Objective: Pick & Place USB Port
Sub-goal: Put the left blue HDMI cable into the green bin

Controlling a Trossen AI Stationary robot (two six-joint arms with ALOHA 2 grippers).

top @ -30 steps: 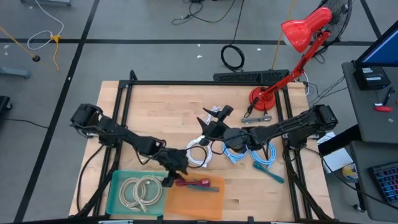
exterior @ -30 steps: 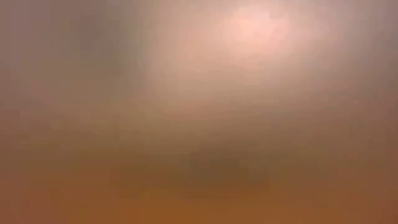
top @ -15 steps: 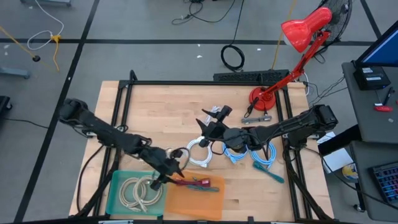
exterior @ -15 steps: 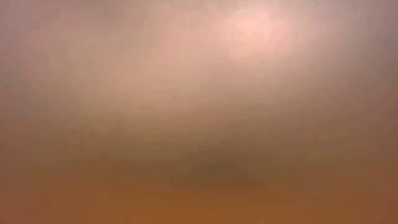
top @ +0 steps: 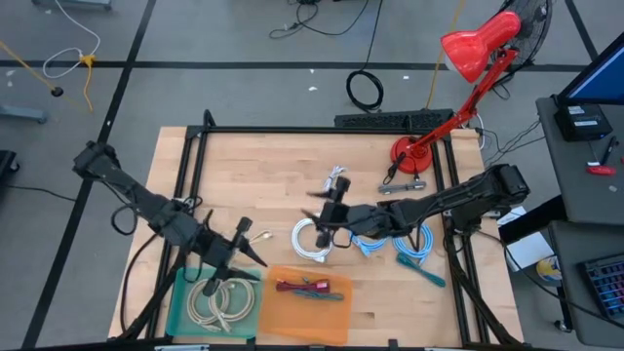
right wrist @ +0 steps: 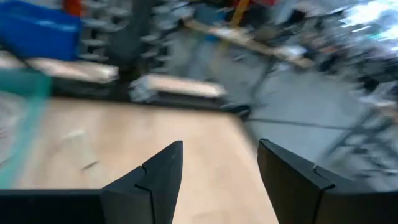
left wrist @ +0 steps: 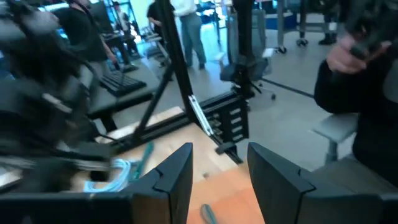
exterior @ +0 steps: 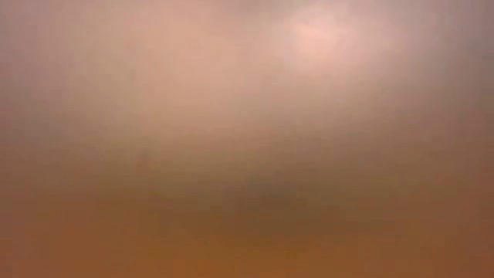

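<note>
A red and teal USB cable [top: 307, 287] lies in the orange tray [top: 331, 314] near the front edge. Beside it, the green tray [top: 180, 292] holds coiled white cables [top: 219, 300]. My left gripper [top: 249, 252] hovers open above the green tray's far right corner, pointing level toward the table's right; nothing is between its fingers [left wrist: 221, 155]. At mid-table my right gripper [top: 322, 213] is raised and open [right wrist: 221, 149], pointing left over a white coiled cable [top: 312, 242] lying on the wood. The low view shows only blur.
Blue coiled cables [top: 390, 244] and a teal-ended one [top: 429, 273] lie under the right arm. A red desk lamp [top: 429, 146] stands at the far right. A black frame [top: 292, 130] runs around the table. Bare wood lies at the far left.
My left gripper has risen and drawn back from over the orange tray toward the table's left, rolling as it went, and now points level. The red and teal cable stays in the orange tray. My right gripper has swung at the wrist from slanting toward the far edge to facing left.
</note>
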